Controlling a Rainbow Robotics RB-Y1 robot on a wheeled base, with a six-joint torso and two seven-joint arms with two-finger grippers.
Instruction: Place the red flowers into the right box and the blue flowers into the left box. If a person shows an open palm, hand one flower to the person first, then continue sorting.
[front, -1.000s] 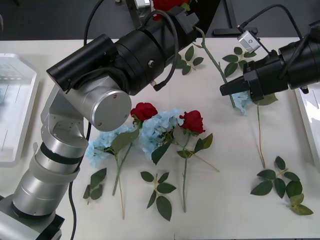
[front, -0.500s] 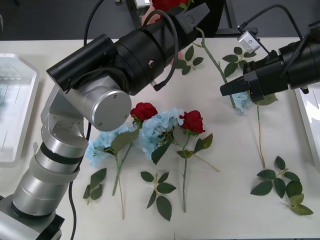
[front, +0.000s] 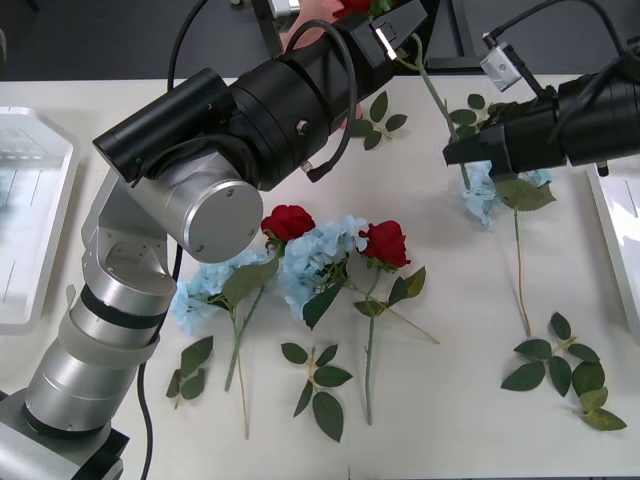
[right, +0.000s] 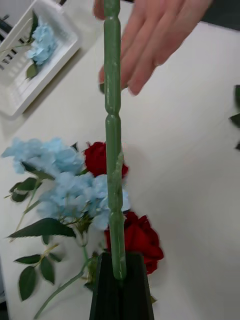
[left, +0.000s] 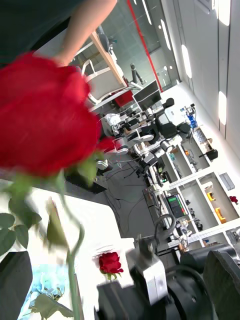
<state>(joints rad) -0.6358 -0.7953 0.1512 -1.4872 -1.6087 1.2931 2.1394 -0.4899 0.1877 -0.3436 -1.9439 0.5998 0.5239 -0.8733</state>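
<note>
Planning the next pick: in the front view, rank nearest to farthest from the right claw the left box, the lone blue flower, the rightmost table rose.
From the right claw:
1. Lone blue flower, right beside it.
2. Rightmost table rose, mid-table.
3. Left box, far left edge.

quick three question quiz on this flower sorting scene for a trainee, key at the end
1. True or false: the right gripper is shut on a green stem.
2. How many red flowers lie on the table among the blue flowers? A one, B two, C four.
3. Fill in: the left box holds a ___ flower.
Key: 1 true; 2 B; 3 blue.
</note>
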